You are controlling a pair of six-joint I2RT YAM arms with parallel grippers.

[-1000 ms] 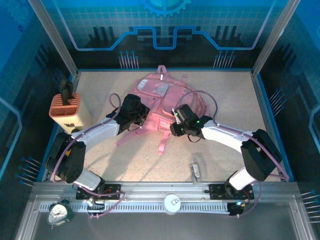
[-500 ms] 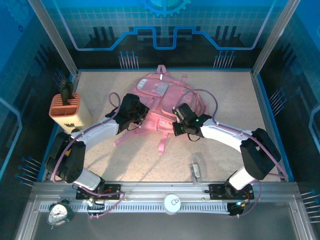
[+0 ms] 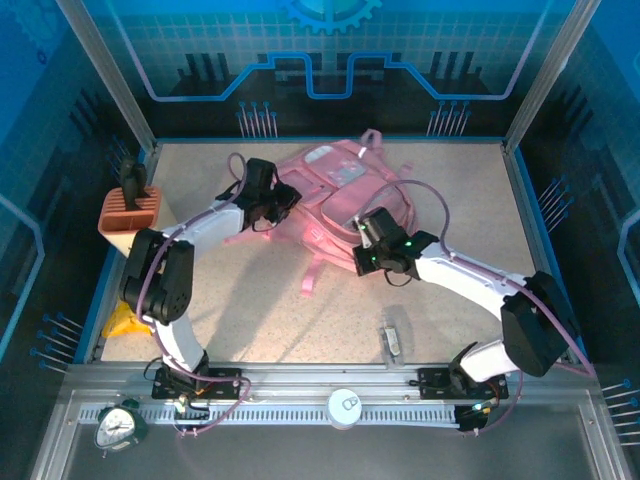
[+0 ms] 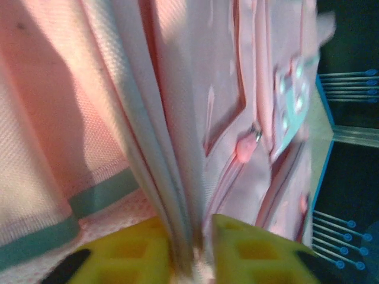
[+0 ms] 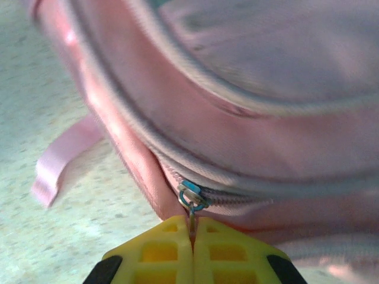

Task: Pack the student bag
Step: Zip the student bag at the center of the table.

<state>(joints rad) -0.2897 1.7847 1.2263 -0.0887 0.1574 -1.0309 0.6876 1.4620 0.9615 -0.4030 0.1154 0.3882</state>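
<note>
Top external view: finds the bag [image 3: 335, 190] lying flat toward the far middle of the bench [image 3: 200, 290], with straps trailing to the near side. Puts the left hand [image 3: 278, 207] at its left edge and the right hand [image 3: 362, 235] on its near right side. One on each flank, likely so that one steadies the cloth while the other works the zip.

Left wrist view: catches the left hand [image 4: 198, 231] with fingers narrowly apart and a fold of the bag's pink cloth running down between them, pinched by the look of it. Probably serves to keep the fabric taut and stop the soft bag sliding.

Right wrist view: has the right hand [image 5: 192, 228] fully closed, fingertips meeting on the zip pull [image 5: 190, 198], with the tab nipped between them and the slider just above on the curved zip line. Looks set for drawing the zip along to open a compartment for packing. Leaves a loose strap [image 5: 56, 163] on the bench to the left, apart from the hand.
</note>
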